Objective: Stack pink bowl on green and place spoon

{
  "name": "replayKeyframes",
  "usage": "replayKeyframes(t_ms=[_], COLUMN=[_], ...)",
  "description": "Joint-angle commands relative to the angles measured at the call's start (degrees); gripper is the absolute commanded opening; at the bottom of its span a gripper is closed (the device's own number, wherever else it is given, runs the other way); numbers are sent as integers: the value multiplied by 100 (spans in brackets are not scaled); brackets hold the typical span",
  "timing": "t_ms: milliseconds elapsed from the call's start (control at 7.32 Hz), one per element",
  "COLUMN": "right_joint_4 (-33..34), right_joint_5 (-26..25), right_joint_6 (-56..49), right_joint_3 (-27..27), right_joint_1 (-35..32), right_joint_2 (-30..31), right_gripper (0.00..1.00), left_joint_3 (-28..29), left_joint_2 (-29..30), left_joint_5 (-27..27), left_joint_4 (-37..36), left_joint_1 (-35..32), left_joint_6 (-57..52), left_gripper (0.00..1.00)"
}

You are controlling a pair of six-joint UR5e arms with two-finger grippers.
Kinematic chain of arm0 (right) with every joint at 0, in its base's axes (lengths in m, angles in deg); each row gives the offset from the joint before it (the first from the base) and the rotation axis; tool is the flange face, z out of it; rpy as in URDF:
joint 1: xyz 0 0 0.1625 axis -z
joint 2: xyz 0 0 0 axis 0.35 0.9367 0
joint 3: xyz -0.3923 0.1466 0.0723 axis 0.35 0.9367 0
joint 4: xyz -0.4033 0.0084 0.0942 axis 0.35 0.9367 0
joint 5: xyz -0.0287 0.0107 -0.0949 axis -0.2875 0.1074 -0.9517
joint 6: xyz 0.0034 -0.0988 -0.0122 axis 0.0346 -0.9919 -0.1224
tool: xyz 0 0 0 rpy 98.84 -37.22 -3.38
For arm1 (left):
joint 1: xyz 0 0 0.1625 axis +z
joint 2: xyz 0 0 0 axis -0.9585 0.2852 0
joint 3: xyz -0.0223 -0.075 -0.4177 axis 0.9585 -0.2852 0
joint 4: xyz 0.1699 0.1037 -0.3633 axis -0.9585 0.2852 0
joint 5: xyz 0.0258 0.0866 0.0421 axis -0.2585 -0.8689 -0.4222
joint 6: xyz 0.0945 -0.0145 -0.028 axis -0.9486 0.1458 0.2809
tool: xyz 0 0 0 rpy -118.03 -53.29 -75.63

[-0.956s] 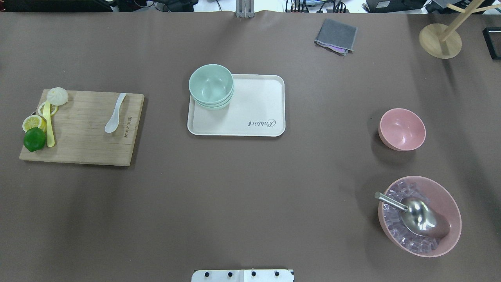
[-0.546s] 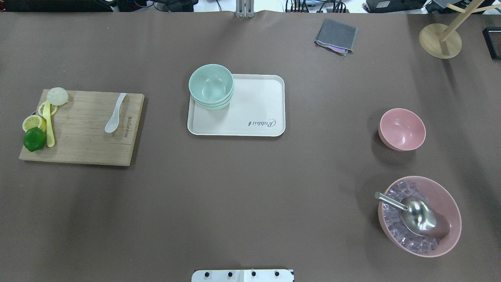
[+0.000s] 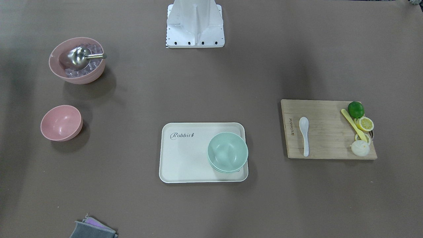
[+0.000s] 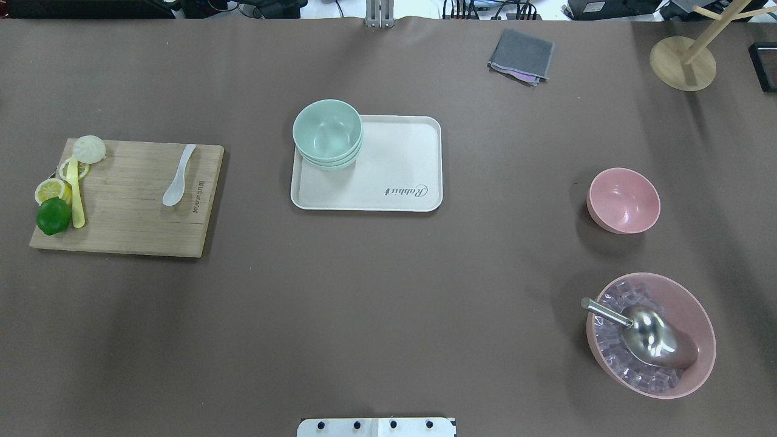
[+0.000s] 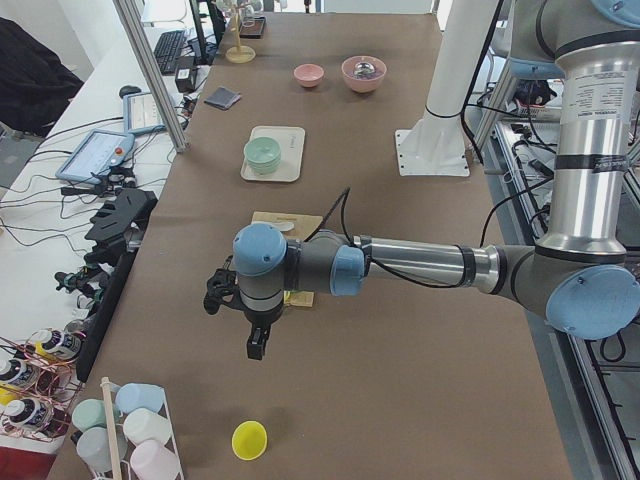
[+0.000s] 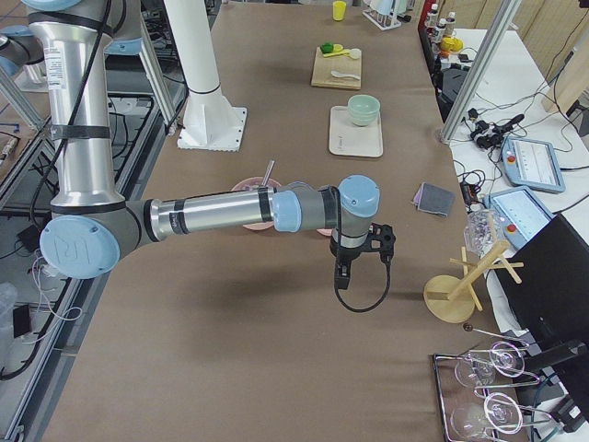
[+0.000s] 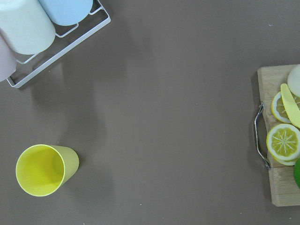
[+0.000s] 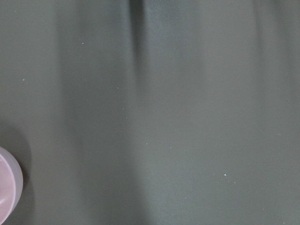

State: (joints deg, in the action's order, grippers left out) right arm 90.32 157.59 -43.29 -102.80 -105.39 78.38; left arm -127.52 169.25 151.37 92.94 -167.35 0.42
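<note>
The small pink bowl (image 4: 623, 200) stands upright on the brown table at the right, but at the left in the front view (image 3: 61, 122). The green bowl (image 4: 328, 130) tops a nested stack on the far left corner of a cream tray (image 4: 400, 164). The white spoon (image 4: 178, 177) lies on a wooden cutting board (image 4: 133, 206) at the left. Neither gripper shows in the overhead or front view. The left gripper (image 5: 257, 345) hangs over the table beyond the board's left end. The right gripper (image 6: 340, 274) hangs beyond the pink bowl. I cannot tell whether either is open or shut.
A larger pink bowl (image 4: 692, 309) with ice cubes and a metal scoop (image 4: 649, 337) sits near right. The board carries a lime, lemon slices, a bun and a yellow utensil (image 4: 76, 194). A grey cloth (image 4: 522, 54), a wooden stand (image 4: 681, 63) and a yellow cup (image 7: 42, 168) lie outward.
</note>
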Motion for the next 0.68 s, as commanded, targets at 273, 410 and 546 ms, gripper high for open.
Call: replayKeyframes(t_ms=[273,410,546], right_joint_4=[0,9,0], right_joint_5=[4,4,4], right_joint_6=[34,34,34], right_joint_3=[-53,-44,-44], right_joint_1=[0,0,0], right_joint_2=[-89,-107,-107], right_gripper=[100,100,100], left_joint_3=[-7,-8,-8], left_joint_2=[-13,-4,4], left_joint_5=[1,1,-8], left_joint_4=[6,6,6], left_joint_1=[5,5,5], left_joint_6=[-1,-2,-2], left_gripper=[98,99,98])
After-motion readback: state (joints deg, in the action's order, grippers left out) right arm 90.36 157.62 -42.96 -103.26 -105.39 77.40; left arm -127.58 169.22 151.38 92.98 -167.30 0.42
